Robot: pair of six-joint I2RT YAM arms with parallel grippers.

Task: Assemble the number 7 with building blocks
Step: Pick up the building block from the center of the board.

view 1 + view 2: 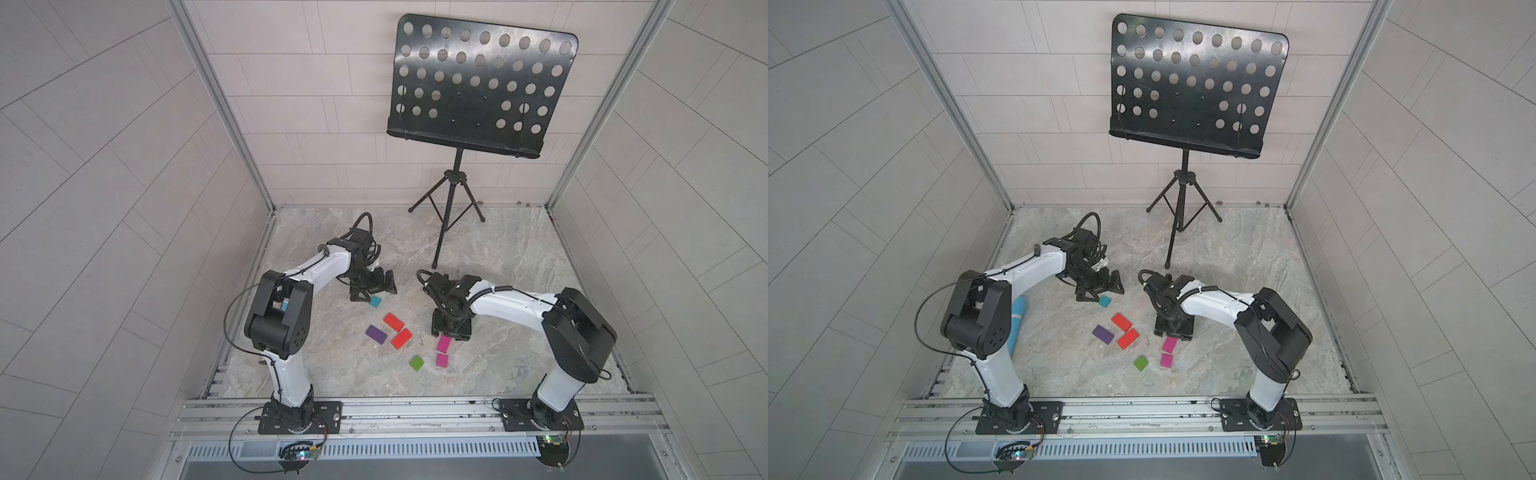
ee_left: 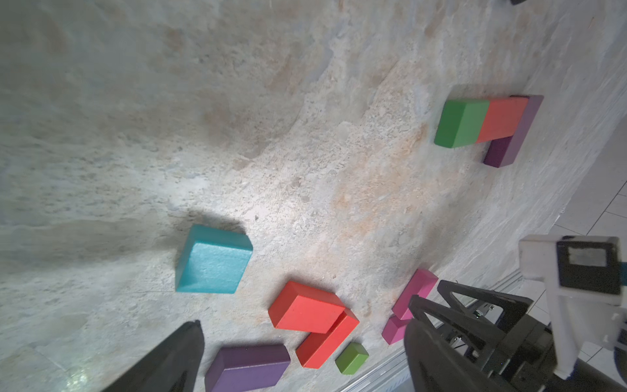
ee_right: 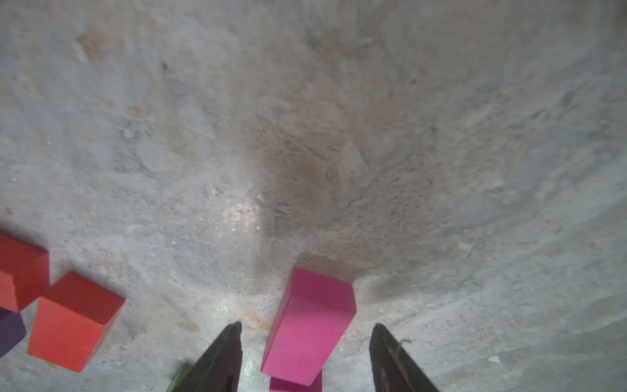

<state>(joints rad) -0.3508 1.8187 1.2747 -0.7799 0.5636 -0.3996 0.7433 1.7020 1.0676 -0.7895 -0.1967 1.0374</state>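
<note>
Marbled surface (image 1: 519,257), building blocks (image 1: 1127,338) loose between my two arms. My left pincer (image 1: 373,289) — spread wide, grasping nothing — hangs low just beside the teal square (image 1: 375,301), which lies flat and free. My right pincer (image 1: 452,334) is down at the long magenta block (image 3: 308,325). In the right wrist view its jaws stand either side of that block with a gap showing on each side, so released, not clenched. The magenta square (image 1: 442,360) lies just toward me from the long one, nearly end to end. Further left: one red block (image 1: 393,322) and a second red block (image 1: 401,338) close, corner to corner; a purple block (image 1: 376,335) just beside them; a loose green square (image 1: 416,363) apart, nearest me. The number 7 (image 2: 488,122) shows only in the left wrist view — a green end piece (image 2: 458,124) and red middle piece (image 2: 502,118) end to end, a purple cross piece (image 2: 502,152) set across the red end. All three touch, flat on the surface, well apart from the loose blocks.
</note>
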